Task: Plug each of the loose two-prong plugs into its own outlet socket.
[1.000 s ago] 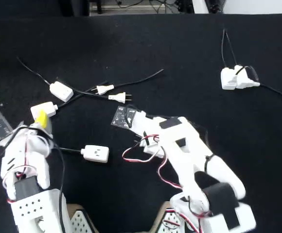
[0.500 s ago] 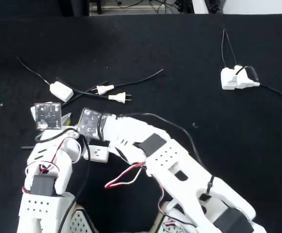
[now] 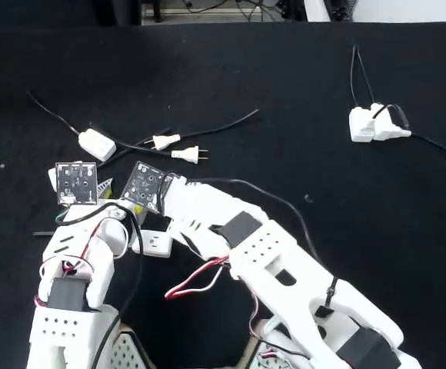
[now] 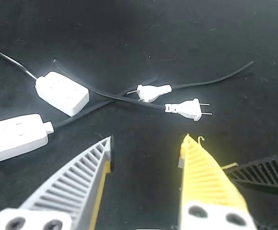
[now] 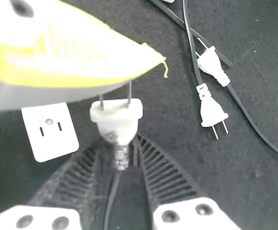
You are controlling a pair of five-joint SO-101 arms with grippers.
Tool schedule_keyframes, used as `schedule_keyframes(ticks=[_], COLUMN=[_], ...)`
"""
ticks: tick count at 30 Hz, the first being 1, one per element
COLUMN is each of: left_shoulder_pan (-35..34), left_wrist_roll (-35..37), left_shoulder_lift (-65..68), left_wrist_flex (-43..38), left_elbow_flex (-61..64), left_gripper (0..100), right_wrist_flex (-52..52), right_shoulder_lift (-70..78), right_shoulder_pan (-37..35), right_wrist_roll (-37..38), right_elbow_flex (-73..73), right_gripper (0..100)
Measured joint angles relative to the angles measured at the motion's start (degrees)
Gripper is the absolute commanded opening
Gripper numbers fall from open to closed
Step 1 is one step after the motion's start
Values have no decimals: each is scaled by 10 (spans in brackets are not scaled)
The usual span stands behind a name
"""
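A two-prong plug is being clamped at its neck between the right gripper's fingers. Its prongs are being pointed outward, presumably for lining up with the white socket lying near, toward the table's near edge, left of middle. The left gripper's fingers are being held apart and empty beside the clamped plug. A loose plug and a second loose plug are being left untouched farther back.

Left arm: rises at the tabletop's near left corner, bent forward.
Left tool: fingers spread apart.
Right arm: stretches from the near edge toward the left side.
Right tool: clamped on a plug, prongs pointing away.
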Motion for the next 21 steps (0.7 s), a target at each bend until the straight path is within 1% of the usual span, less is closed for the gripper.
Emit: schedule_keyframes(ticks=[6, 10, 15, 18, 21], left_shoulder_pan=[0, -1, -1, -2, -7], left_wrist_roll=[0, -3, -43, -55, -58], left_shoulder_lift=[-4, -5, -9, -9, -10], left_wrist_flex=[-1, -1, -4, -6, -6], left_elbow_flex=[6, 6, 18, 23, 22], left_gripper=[234, 234, 234, 234, 234], right_wrist_flex=[0, 0, 0, 4, 35], right_shoulder_lift=[0, 0, 1, -28, -73], right_shoulder_pan=[-1, -1, -2, -2, -4], right_wrist_roll=[-39, -47, -49, -62, -66], right_elbow_flex=[0, 0, 1, 2, 2], right_gripper=[11, 11, 11, 11, 11])
